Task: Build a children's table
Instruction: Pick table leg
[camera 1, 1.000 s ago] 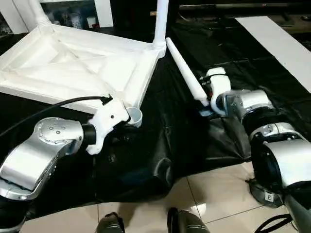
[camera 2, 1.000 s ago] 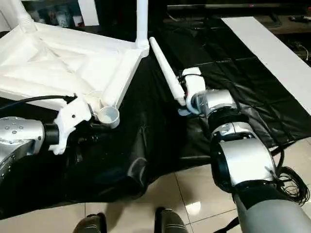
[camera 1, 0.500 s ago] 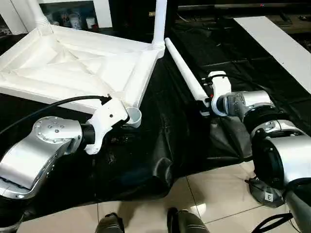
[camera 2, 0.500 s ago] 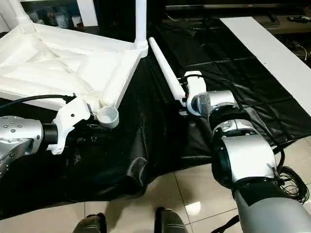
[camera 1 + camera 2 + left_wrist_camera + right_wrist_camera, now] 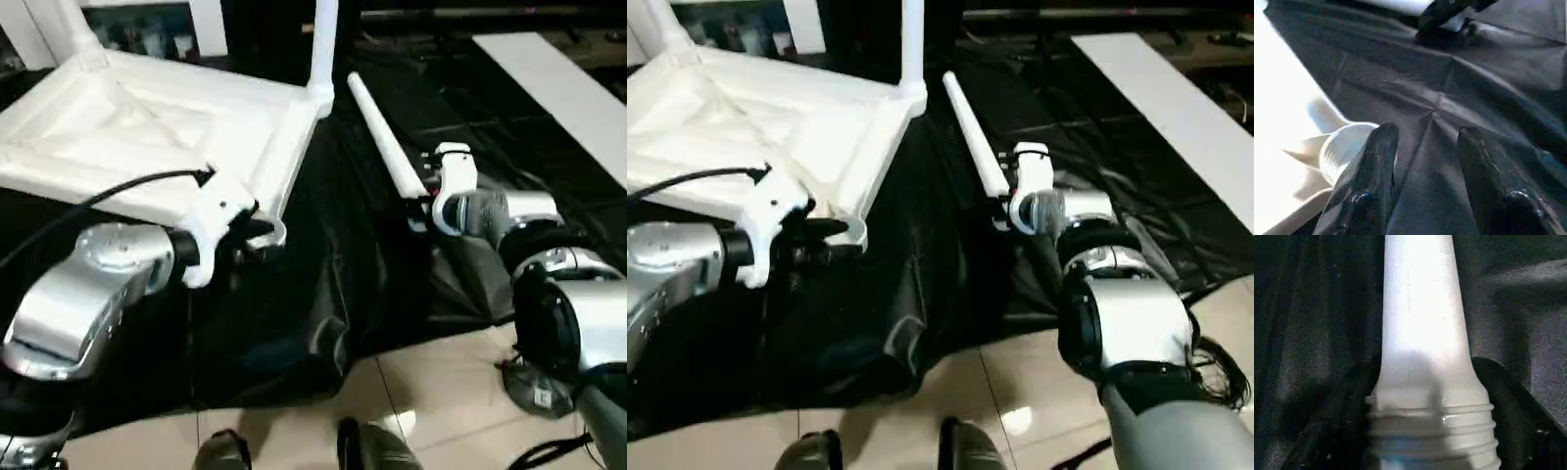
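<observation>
Head view: the upturned tabletop [image 5: 147,127] lies on black sheeting [image 5: 323,274], a loose leg [image 5: 384,147] just beside its far corner.

Left wrist: left gripper [image 5: 1422,142] parted (one finger against the near corner socket [image 5: 1344,147]).

Right wrist: right gripper [image 5: 1430,431] clasps the leg's threaded end.

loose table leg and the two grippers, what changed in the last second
The right gripper has closed in around the threaded end of the loose white tapered plastic leg. The left gripper has opened beside the round corner socket. The upturned white ribbed tabletop and its two fitted legs stayed put.
</observation>
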